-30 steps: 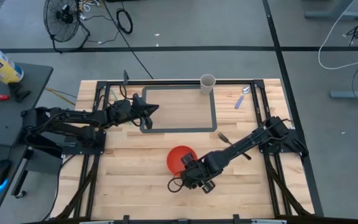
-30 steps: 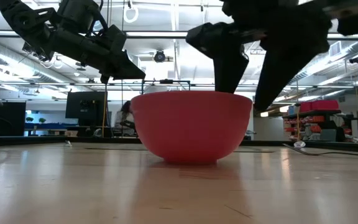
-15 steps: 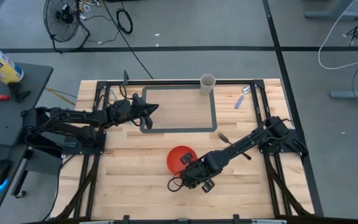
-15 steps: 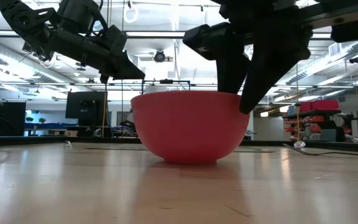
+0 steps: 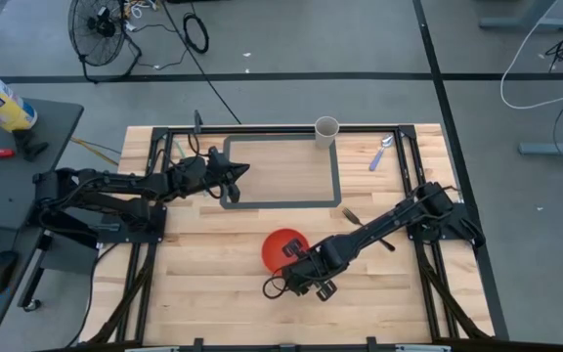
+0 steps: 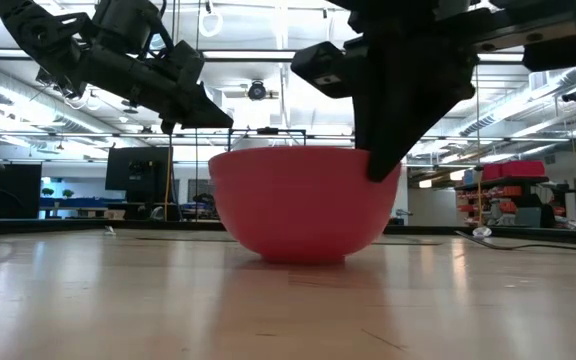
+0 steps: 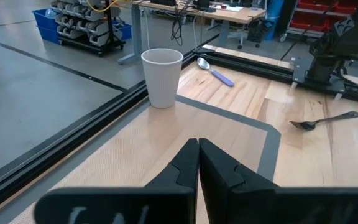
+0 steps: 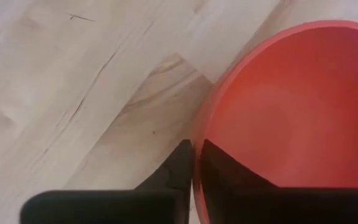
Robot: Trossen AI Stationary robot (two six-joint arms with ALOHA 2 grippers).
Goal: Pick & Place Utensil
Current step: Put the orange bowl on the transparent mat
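The wooden table [image 5: 213, 293] fills the middle of the high view, with a dark rectangular frame outline [image 5: 336, 176] marked on its upper half. The left arm reaches in from the left edge of the frame, its gripper [image 5: 239, 173] hanging over the left end of that outline; in its wrist view the two fingers [image 7: 188, 163] are pressed together with nothing between them.

The right arm stretches from the right side down toward the lower centre, where its gripper [image 5: 296, 266] sits at the rim of the red bowl [image 5: 281, 246]. In the right wrist view the fingers [image 8: 182, 163] have closed on the bowl's rim [image 8: 199, 134], one inside and one outside, and the low view shows the dark gripper [image 6: 388, 160] coming down onto the right edge of the bowl [image 6: 303, 205], which stands on the table.

A white paper cup [image 5: 326, 131] stands upright at the top edge of the outline, in the upper centre. A dark fork [image 5: 352, 214] lies on the bare wood just right of centre, below the outline's lower right corner. A spoon with a purple handle [image 5: 380, 154] lies in the upper right of the table, well apart from the bowl.
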